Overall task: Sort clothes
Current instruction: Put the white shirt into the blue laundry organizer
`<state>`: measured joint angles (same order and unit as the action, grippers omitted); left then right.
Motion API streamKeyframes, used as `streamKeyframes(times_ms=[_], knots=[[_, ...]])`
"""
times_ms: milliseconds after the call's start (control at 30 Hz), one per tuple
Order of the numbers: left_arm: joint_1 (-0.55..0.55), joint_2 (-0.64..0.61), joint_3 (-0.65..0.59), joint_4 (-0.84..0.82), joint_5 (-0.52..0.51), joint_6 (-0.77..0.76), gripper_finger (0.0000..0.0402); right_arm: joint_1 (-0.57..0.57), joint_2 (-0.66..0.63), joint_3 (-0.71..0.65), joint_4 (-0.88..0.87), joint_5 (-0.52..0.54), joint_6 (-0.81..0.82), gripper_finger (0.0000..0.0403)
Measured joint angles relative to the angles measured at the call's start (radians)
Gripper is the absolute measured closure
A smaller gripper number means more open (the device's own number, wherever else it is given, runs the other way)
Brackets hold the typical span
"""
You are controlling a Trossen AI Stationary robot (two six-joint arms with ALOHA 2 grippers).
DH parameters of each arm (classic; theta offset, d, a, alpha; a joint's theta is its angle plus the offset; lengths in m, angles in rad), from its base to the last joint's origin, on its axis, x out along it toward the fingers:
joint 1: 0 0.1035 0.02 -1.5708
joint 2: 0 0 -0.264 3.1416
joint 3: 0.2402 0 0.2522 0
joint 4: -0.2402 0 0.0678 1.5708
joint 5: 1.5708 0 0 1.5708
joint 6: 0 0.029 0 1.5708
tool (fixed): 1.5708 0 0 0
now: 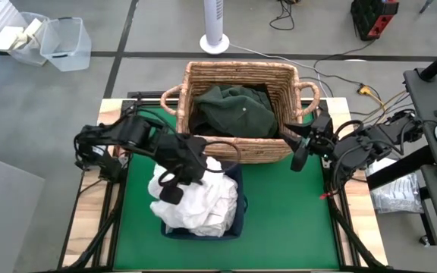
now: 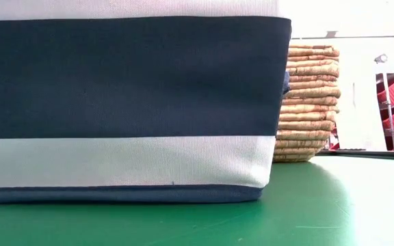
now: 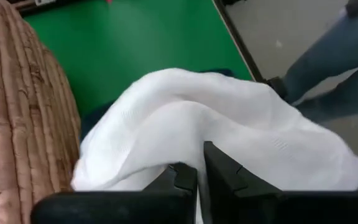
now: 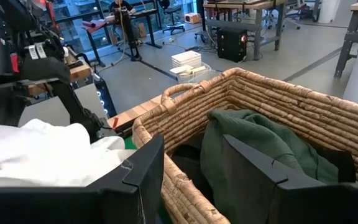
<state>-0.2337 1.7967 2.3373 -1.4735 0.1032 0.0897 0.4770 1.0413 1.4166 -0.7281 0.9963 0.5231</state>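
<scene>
A: Where are the clothes at this point?

B: Split in two. The white garments are heaped in the navy fabric bin near the middle of the worktop, piled above its rim. The dark green garment lies in the wicker basket just behind the bin, with something black under it.

A: And the hands?

B: The left hand is over the bin's left side. In its wrist view the fingers are nearly together with a fold of the white cloth pinched between them, so I read it as closed on a white garment. The right hand hangs at the basket's right front corner, fingers spread, holding nothing, facing the green garment.

A: What could go wrong?

B: The heap is loose and stands proud of the bin. If the left hand lets go near the edge, the cloth may slide over the rim onto the worktop. If it lifts instead, the pinched fold could drag neighbouring white pieces out, since they look tangled together.

A: Anything on the right?

B: It sits close to the basket wall. A reach for the green garment could catch a finger on the woven rim and shove the basket into the bin.
</scene>
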Motion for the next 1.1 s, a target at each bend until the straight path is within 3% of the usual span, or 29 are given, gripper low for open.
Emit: streamKeyframes(times_ms=[200, 467, 867, 1100], knots=[[0.037, 0.033, -0.01, -0.106, 0.0, 0.061, 0.0402, 0.0, 0.003, 0.0, 0.0, 0.0, 0.001, 0.0252], [0.06, 0.022, -0.142, -0.058, 0.019, 0.129, 0.0402, 0.0, 0.003, 0.0, 0.0, 0.0, 0.001, 0.0252], [0.062, 0.024, -0.443, 0.272, 0.037, 0.141, 0.0402, 0.0, 0.003, 0.0, 0.0, 0.0, 0.0, 0.0252], [0.062, 0.023, -0.497, 0.316, 0.044, 0.088, 0.0396, 0.0, 0.003, 0.0, 0.0, 0.0, 0.0, 0.0252]])
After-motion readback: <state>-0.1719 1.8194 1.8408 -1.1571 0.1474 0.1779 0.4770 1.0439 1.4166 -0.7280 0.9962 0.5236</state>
